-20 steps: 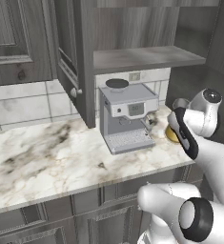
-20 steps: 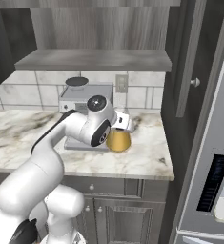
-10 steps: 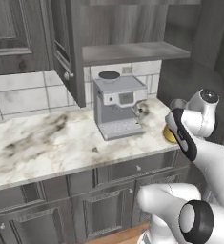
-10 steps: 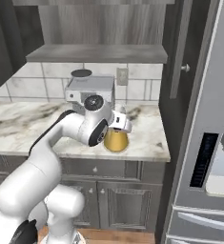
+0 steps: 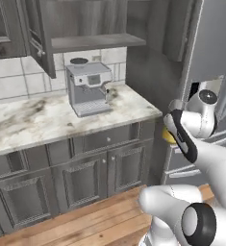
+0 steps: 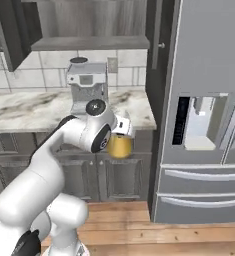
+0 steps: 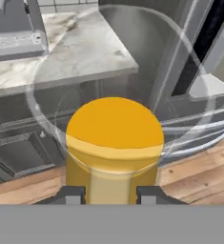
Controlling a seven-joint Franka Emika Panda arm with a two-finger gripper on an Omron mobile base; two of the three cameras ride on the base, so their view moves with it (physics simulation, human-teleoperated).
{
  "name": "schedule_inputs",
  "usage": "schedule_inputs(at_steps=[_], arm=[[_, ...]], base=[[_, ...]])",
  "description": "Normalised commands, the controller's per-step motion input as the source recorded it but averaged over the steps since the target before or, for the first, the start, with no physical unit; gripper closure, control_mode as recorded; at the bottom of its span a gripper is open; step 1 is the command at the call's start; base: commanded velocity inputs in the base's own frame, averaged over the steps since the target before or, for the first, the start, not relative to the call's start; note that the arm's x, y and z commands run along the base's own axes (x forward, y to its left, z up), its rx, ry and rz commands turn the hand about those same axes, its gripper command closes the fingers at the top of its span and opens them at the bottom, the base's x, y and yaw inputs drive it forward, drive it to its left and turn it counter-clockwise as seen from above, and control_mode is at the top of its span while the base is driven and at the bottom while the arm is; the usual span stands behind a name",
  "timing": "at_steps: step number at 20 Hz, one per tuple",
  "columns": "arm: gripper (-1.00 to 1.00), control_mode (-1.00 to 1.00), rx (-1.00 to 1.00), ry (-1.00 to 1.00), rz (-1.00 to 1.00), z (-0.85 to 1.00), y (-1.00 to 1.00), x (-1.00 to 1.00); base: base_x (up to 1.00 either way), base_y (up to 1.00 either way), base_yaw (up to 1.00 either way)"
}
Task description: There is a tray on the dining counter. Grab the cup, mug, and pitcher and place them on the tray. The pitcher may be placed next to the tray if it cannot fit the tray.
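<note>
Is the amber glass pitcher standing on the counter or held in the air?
In the air. The amber glass pitcher hangs in the hand, past the marble counter's edge, above the wooden floor.

kitchen: fridge (image 6: 204,100), cabinets (image 5: 85,178), coffee machine (image 5: 88,88).

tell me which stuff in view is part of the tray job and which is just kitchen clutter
Part of the job:
- pitcher, amber, carried off the counter
- tool, shut on the pitcher's neck

Just standing about:
- coffee machine on the marble counter
- fridge with its dispenser
- grey cabinets under the counter
</note>
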Motion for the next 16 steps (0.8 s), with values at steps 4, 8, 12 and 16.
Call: schedule_inputs(at_steps=[4,8,12,16], arm=[[1.0,1.0,0.0,0.0,0.0,0.0,0.0,0.0],[1.0,1.0,0.0,0.0,0.0,0.0,0.0,0.0],[1.0,1.0,0.0,0.0,0.0,0.0,0.0,0.0],[1.0,1.0,0.0,0.0,0.0,0.0,0.0,0.0]], base=[[-0.62,0.0,-0.59],[-0.44,0.0,-0.74],[-0.32,0.0,-0.86],[-0.24,0.0,-0.97]])
